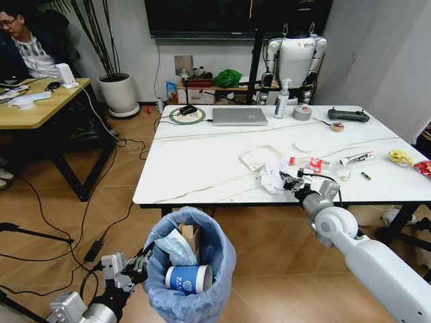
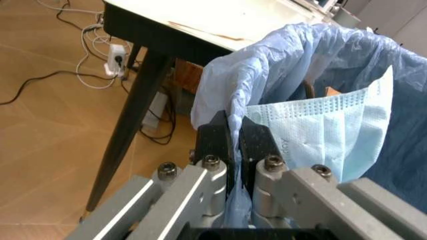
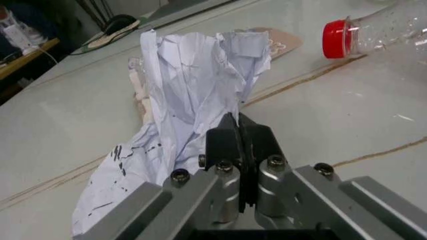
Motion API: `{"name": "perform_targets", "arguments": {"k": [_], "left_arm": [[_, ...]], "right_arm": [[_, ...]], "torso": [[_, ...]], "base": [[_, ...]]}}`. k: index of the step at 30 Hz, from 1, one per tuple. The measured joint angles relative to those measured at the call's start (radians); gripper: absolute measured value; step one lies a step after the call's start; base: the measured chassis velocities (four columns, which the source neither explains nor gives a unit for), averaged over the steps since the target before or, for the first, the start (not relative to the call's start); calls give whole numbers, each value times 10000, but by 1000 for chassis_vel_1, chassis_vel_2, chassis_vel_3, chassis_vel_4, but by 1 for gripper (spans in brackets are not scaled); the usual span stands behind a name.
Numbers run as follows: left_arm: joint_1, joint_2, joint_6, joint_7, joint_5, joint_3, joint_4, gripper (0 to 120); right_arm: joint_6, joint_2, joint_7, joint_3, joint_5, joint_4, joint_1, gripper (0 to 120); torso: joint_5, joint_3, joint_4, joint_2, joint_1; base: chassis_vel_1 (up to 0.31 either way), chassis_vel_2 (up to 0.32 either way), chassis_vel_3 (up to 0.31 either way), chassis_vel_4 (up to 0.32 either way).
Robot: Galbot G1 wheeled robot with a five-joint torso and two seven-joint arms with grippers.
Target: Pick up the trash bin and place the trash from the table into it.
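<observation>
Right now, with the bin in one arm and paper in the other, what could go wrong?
1. The left gripper pinches only the thin bag at the rim of the trash bin, which could slip or tear.
2. The right gripper holds the crumpled paper by an edge, so it might drop short of the bin, beyond the table.

1. A warm brown wooden floor (image 1: pixel 60 202) runs under everything, with black cables (image 1: pixel 40 222) trailing across it on the left.
2. Far left stands a light wooden desk (image 1: pixel 37 104) on a black frame.
3. A white planter (image 1: pixel 118 94) with tall thin stems sits against the pale far wall (image 1: pixel 135 40).
4. A dark screen (image 1: pixel 222 17) hangs on that wall above a low cluttered shelf (image 1: pixel 209 84).
</observation>
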Motion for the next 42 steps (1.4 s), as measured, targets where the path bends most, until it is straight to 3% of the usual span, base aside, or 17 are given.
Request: {"name": "perform_targets", "arguments": {"k": [10,21,32,38,42], "left_arm": [[-60,70,0,-38,-80,109,-18,0],[-491,90,89,-232,-155,730,-18,0],[-785,229,102,-252,-283,1081,188,0],[-703,327,130,-251,-369,1051,104,0],[-649,315,142,-251,-368,995,83,0]], "right_arm": [[189,-178,-295,88,0,377,-86,0],[857,-1146,-1069,625,439,1848,-709,0],[1937,-2453,-2857,-228,840,3730,-531,0],[1994,-2957,-3603,-1211,1328,4717,524,0],[2000,-2977,-4376,-2457,1228,4879,1700,0]], "torso": [[2,0,2,0,0],[1,0,-1,0,0],[-1,0,-2,-1,-2],[0,0,-1,-3,-2],[1,-1,-1,-2,-2]], "base": [[0,0,0,0],[0,0,0,0],[0,0,0,0],[0,0,0,0],[0,0,0,0]]}}
